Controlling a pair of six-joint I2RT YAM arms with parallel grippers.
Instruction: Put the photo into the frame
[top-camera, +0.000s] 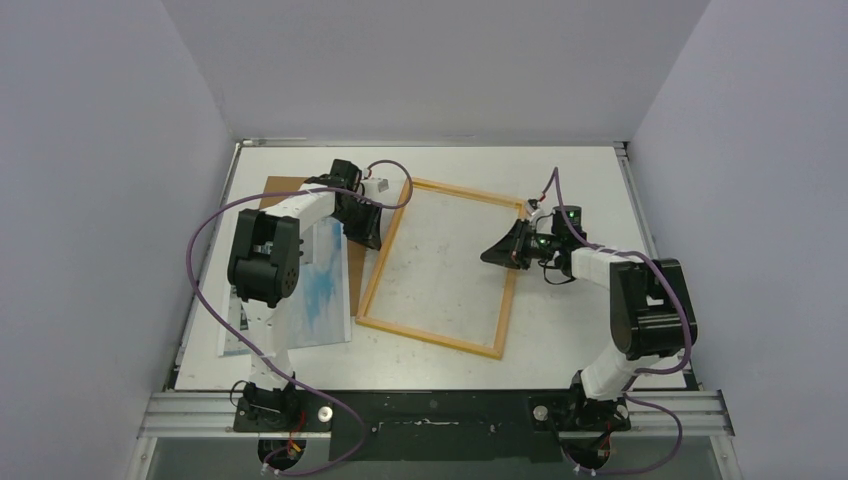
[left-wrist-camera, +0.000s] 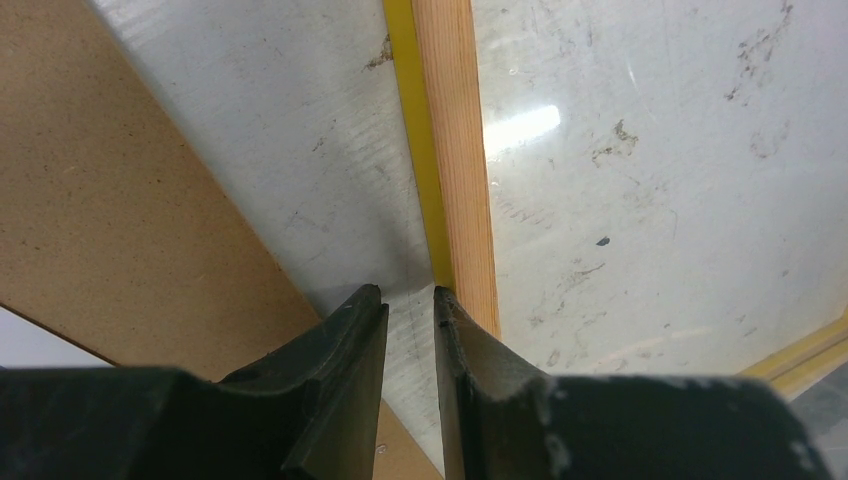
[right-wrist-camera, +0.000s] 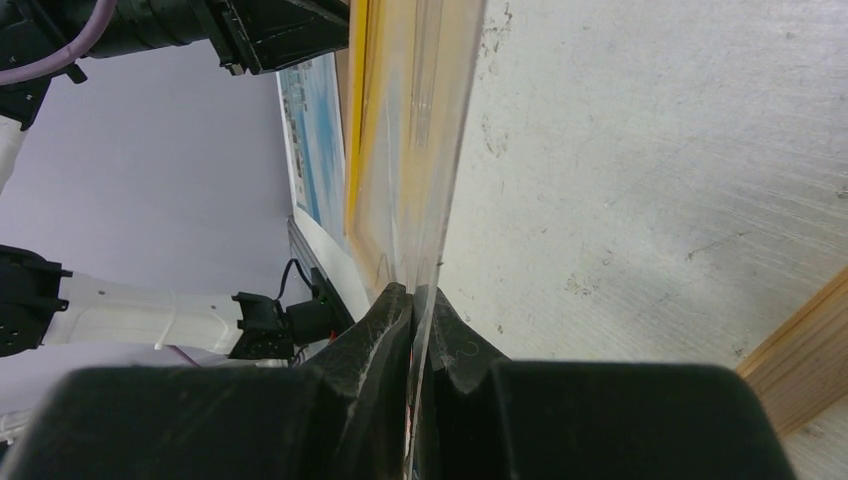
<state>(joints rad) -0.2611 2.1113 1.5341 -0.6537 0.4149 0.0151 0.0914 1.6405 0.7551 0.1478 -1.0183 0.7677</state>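
Observation:
The frame (top-camera: 430, 337) lies flat mid-table with its pale wood back up; its yellow edge shows in the left wrist view (left-wrist-camera: 460, 150). The photo (top-camera: 320, 290) lies picture side up at the left, partly under my left arm, and shows blue in the right wrist view (right-wrist-camera: 310, 140). My left gripper (top-camera: 365, 238) hangs low at the frame's left rail. Its jaws (left-wrist-camera: 408, 292) stand slightly apart with only table between them, the right finger over the rail. My right gripper (top-camera: 490, 255) sits inside the frame's right rail (right-wrist-camera: 800, 345), shut (right-wrist-camera: 413, 290) on a thin clear sheet (right-wrist-camera: 430, 130) seen edge-on.
A brown fibreboard backing panel (top-camera: 285, 188) lies at the back left, partly under the photo and next to the left gripper (left-wrist-camera: 100, 200). Grey walls close in the table on three sides. The arm bases and a metal rail (top-camera: 440, 410) line the near edge.

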